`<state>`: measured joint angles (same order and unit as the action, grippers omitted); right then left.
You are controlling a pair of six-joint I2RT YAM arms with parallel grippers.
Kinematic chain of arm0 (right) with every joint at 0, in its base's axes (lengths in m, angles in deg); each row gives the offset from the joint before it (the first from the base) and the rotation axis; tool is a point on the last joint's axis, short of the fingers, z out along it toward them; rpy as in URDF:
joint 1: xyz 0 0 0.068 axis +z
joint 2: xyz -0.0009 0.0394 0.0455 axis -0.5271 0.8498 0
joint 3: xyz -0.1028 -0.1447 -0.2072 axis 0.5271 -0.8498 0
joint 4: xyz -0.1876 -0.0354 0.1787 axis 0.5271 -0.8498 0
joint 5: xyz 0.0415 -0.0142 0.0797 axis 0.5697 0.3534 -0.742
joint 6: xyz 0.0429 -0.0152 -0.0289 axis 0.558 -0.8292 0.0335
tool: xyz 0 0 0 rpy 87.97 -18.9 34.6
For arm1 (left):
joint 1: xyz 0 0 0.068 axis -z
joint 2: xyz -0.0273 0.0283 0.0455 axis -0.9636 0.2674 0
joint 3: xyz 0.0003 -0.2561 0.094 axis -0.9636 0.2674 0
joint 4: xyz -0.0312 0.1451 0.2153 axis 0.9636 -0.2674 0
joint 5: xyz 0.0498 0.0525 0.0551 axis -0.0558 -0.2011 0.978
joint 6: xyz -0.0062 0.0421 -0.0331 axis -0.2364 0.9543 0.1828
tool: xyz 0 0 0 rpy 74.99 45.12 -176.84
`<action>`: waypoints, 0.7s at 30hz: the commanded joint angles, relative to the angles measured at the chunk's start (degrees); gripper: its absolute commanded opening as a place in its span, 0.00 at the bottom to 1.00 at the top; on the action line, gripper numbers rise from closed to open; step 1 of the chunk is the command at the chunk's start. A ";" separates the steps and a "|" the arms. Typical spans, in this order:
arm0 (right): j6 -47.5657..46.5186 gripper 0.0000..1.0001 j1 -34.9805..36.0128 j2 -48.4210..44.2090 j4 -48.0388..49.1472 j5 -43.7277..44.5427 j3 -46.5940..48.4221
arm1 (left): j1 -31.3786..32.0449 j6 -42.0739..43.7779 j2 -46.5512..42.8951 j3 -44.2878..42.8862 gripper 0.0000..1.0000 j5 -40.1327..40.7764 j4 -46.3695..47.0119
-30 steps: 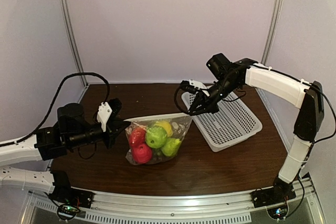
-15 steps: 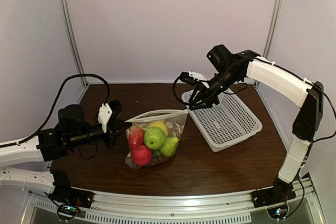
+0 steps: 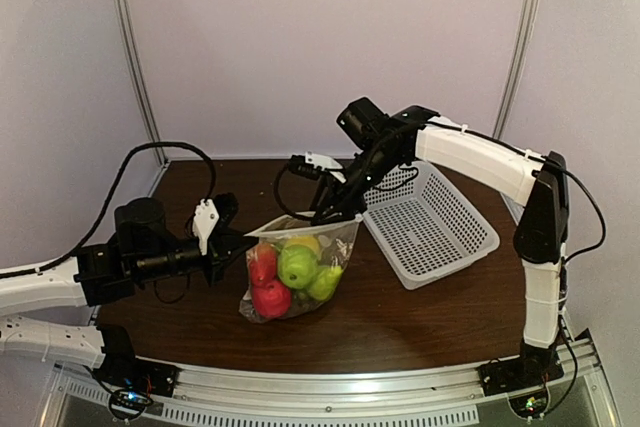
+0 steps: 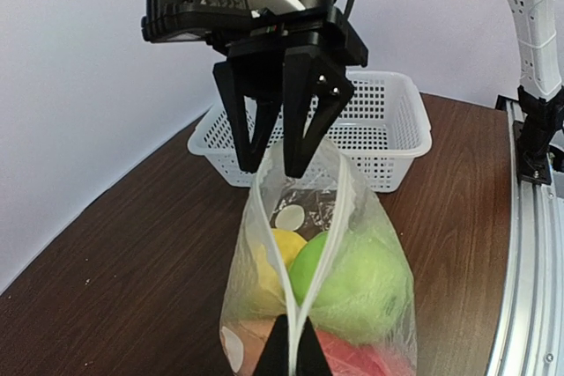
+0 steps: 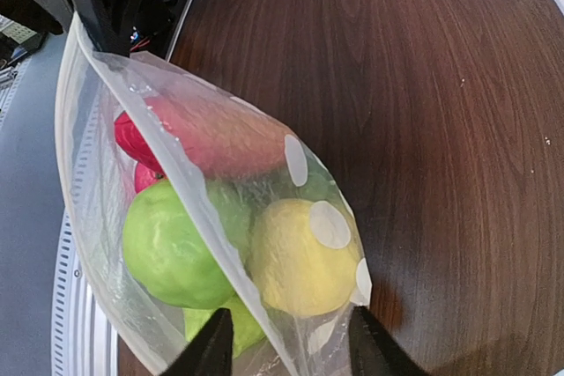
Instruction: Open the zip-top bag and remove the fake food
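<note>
The zip-top bag [image 3: 300, 265] is clear with white dots and rests on the table. My left gripper [image 3: 236, 244] is shut on its near zip corner [image 4: 296, 323]. The two zip strips part toward the far end. Inside show a green apple [image 3: 297, 263], a red apple [image 3: 270, 297], a yellow lemon [image 5: 300, 257] and a small green piece [image 3: 323, 282]. My right gripper [image 3: 336, 210] is open at the bag's far top end. In the right wrist view its jaws [image 5: 291, 351] stand on either side of that end and of the zip strip [image 5: 189, 200], without closing on them.
A white perforated basket [image 3: 440, 232] sits at the back right of the brown table, just behind the right gripper; it also shows in the left wrist view [image 4: 388, 121]. Metal rails run along the near table edge [image 3: 330, 387].
My right arm has swung left from over the basket to the bag's far top end. My left gripper keeps its hold on the near corner and has barely moved.
</note>
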<state>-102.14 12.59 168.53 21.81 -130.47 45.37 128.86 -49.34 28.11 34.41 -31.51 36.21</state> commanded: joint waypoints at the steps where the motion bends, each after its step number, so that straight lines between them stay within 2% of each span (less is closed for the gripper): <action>1: 2.05 0.25 0.86 0.12 1.57 1.42 1.34 | -0.27 0.83 -0.74 -1.71 0.00 -0.87 3.70; 3: 3.75 0.05 0.86 0.39 2.73 2.54 2.52 | -0.23 -0.07 -1.08 -2.29 0.00 0.52 2.54; 4: 4.68 0.00 0.95 0.41 3.43 3.08 3.49 | -0.23 -1.64 -1.21 -2.90 0.05 1.39 1.50; 6: 5.97 0.00 1.27 0.42 4.68 4.62 6.01 | -0.26 -4.94 -1.33 -5.01 0.37 5.30 -1.06; 7: 6.09 0.00 1.60 0.58 4.95 5.40 7.68 | -0.27 -6.69 -1.33 -6.31 0.48 6.70 -2.49; 9: 5.91 0.00 2.80 1.14 5.15 7.03 10.90 | -0.52 -9.32 -1.18 -9.20 0.61 8.18 -5.93; 12: 5.85 0.00 4.91 2.33 5.91 9.64 14.12 | -1.40 -12.37 -0.24 -13.09 0.68 7.73 -8.41; 16: 6.80 0.00 6.90 4.14 6.98 11.98 16.39 | -1.94 -16.16 3.82 -17.04 0.69 10.44 -11.43; 21: 11.45 0.00 7.37 6.08 9.26 16.01 17.80 | -1.98 -21.35 8.64 -15.86 0.78 9.30 -6.69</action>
<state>-95.10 19.85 173.16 27.04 -118.90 61.13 127.29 -64.36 33.09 17.56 -23.10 28.01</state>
